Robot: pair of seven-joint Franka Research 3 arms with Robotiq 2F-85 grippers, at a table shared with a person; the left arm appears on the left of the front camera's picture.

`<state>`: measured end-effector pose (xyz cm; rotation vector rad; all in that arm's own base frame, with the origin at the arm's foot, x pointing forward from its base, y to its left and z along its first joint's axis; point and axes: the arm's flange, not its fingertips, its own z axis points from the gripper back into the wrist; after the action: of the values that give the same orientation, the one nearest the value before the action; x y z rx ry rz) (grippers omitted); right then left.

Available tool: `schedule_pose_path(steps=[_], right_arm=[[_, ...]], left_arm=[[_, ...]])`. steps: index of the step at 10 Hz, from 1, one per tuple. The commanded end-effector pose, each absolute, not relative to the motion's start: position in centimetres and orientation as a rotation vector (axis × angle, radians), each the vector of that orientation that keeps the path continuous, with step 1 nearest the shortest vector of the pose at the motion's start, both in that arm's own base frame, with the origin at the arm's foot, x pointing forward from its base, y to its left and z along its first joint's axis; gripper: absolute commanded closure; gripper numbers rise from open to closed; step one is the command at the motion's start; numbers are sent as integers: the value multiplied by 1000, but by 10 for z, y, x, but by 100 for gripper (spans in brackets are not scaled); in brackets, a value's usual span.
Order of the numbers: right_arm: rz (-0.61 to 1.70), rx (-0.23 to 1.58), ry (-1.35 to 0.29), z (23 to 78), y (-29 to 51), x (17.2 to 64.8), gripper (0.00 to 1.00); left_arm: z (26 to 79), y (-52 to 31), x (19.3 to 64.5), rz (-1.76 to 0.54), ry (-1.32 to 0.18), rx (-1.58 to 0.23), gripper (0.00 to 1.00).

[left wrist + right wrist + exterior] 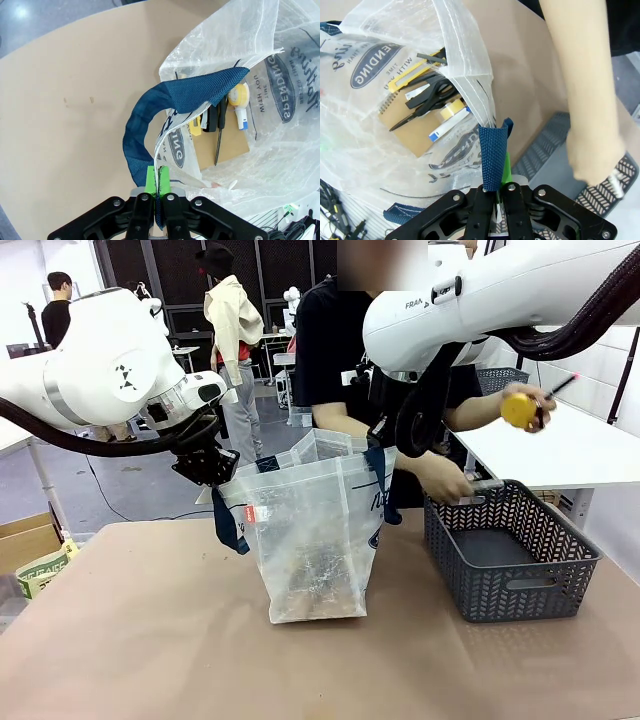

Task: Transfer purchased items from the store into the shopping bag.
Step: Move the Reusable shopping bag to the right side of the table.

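One bag (318,540) upright, grey basket (515,575) right of it. At the bag's rim, left claw (159,174) clamped on a blue handle (150,120), right claw (497,175) clamped on the other handle (492,150). Inside the bag, brown notebook (227,145); above-right, yellow object (518,410) in a hand (545,395).

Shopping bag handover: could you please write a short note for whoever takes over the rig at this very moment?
Left gripper: shut on one navy handle of the shopping bag.
Right gripper: shut on the other handle; together they hold the bag open.
Done: flat brown item, scissors and tape lie in the bag.
Basket looks empty.
Left: the person's hand holds a yellow object, not yet bagged. Keep both grips.
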<state>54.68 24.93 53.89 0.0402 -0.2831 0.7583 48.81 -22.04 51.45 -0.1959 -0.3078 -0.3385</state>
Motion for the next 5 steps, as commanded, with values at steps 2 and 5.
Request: schedule_pose_path(steps=[2, 5], right_arm=[[749, 40, -284, 538, 248, 547, 100], [749, 40, -284, 538, 248, 547, 100]], left_arm=[[515, -220, 489, -322, -312, -193, 100], [515, -220, 489, -322, -312, -193, 100]])
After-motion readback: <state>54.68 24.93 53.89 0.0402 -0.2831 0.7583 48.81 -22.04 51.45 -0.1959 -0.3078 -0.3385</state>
